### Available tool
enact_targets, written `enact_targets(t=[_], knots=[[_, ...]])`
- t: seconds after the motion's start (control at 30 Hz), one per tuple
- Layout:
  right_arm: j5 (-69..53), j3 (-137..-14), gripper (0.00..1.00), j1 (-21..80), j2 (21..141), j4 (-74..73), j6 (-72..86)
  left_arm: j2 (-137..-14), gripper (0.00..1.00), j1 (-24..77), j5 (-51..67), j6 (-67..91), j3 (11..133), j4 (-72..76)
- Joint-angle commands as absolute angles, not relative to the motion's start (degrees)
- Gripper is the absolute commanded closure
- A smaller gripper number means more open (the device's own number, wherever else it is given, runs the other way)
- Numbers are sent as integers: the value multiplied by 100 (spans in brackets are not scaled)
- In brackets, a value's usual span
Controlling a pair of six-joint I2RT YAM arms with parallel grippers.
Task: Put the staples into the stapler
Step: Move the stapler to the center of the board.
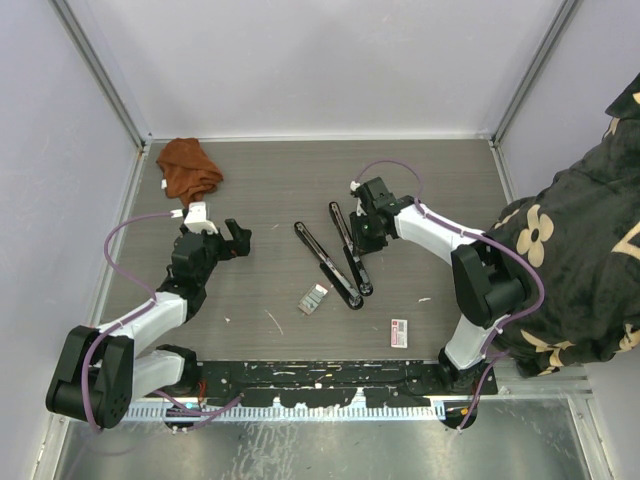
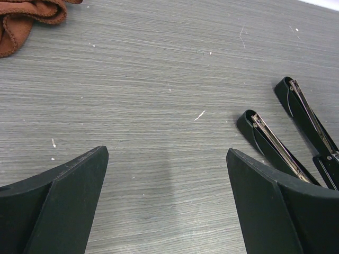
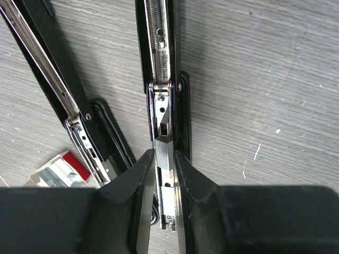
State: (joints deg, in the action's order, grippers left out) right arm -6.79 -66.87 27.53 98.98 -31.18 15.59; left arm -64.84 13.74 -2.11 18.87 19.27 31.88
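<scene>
Two black staplers lie opened flat, side by side, mid-table. My right gripper (image 1: 362, 238) is on the right-hand stapler (image 1: 340, 225). In the right wrist view its fingers are on both sides of a small strip of staples, at that stapler's (image 3: 160, 47) open channel. The other stapler (image 1: 322, 258) lies just to the left, its metal channel (image 3: 45, 69) facing up. The other staples (image 1: 313, 298) sit in a small grey tray near the staplers' hinge ends, and the tray (image 3: 55, 173) shows left of my right fingers. My left gripper (image 1: 236, 240) hovers wide open (image 2: 167, 153) over bare table, left of the staplers.
A small red-and-white box (image 1: 399, 333) lies at the front right. A crumpled brown cloth (image 1: 187, 165) sits at the back left, its edge (image 2: 26, 18) in the left wrist view. A person's flower-patterned sleeve (image 1: 570, 270) reaches in at the right edge.
</scene>
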Motion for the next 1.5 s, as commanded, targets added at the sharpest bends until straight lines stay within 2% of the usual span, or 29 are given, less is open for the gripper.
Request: enact_targets(t=[0.0,0.27,0.47,0.63,0.87,1.47], knots=[[-816,-6688,75,2742,9788,-2936,1642,-6364,4,1342,-200,1886,1942,3357],[-829,-6688,81,2742,9858,-2958,1626,-6372,4,1338,-193,1892,1942,3357],[-778,-6684,81,2744,9889,-2974,1602,-6382,4,1341,-187,1894,1936,3357],[-659,-6735,76,2740,9789,-3015,1583,-6396,4,1341,-185,1896,1942,3353],[-611,-6791,74,2736,9693,-3058,1584,-6403,4,1337,-173,1900,1946,3357],[-703,-6693,78,2734,9884,-3050,1558,-6372,4,1345,-176,1899,1942,3344]])
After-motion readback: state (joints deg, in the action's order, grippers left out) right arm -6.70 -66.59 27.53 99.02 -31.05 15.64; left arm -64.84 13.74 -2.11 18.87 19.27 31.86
